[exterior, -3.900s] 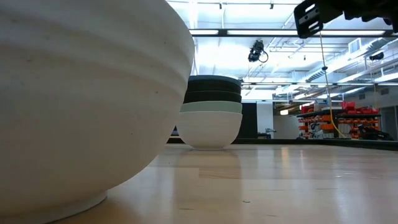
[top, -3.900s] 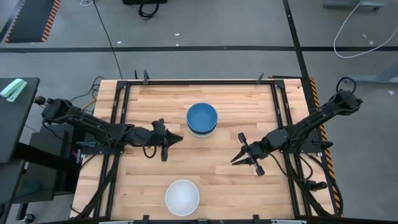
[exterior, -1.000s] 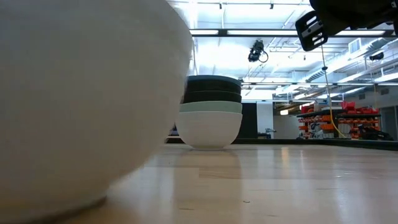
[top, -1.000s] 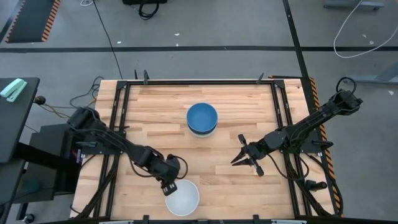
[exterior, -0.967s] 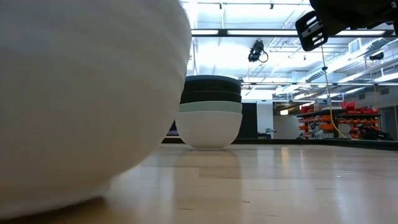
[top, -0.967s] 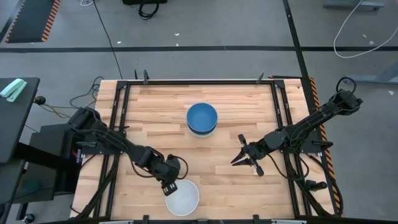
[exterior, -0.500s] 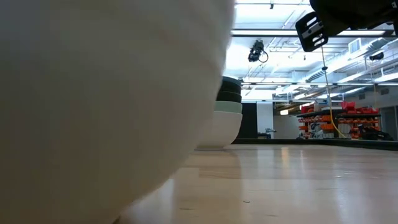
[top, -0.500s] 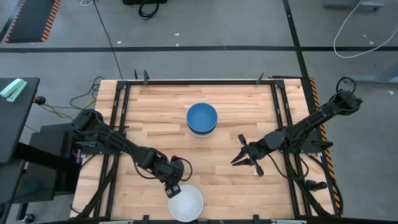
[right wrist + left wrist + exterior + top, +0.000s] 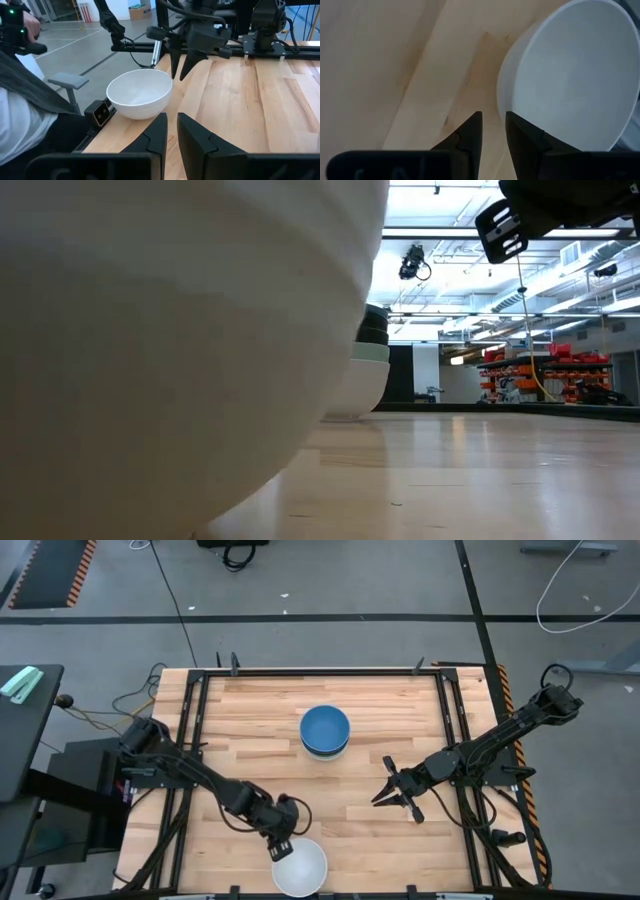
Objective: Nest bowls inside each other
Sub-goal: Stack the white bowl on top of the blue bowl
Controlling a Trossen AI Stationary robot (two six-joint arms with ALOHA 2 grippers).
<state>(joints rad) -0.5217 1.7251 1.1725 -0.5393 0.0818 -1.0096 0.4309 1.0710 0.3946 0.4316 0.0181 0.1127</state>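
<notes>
A lone white bowl [image 9: 300, 866] stands on its base close to the table's near edge; it fills most of the low view [image 9: 150, 330]. My left gripper [image 9: 283, 843] points down at that bowl's far-left rim, nearly shut beside it. A stack of nested bowls [image 9: 325, 728] with the blue one on top stands at the table's middle. In the low view the stack [image 9: 370, 370] shows white, mint and black layers, half hidden by the near bowl. My right gripper [image 9: 392, 798] hangs part open above bare table, right of the stack. My left gripper [image 9: 493, 132] is just outside the white bowl's rim [image 9: 501, 100] on its far-left side, with nothing between its two fingers. Both fingers stand outside the bowl. The fingers come from above, pointing down. The bowl sits upright with its base on the table.
The wooden table [image 9: 240, 720] has dark rails along its left and right sides. The white bowl lies very near the near edge. A person [image 9: 25, 115] in dark clothes stands beyond the table's near-left corner. Open wood lies between the stack and the white bowl.
My left gripper has moved toward the table's near edge. The white bowl has slid along the table with it, nearer the near edge, and now hides more of the stack in the low view.
</notes>
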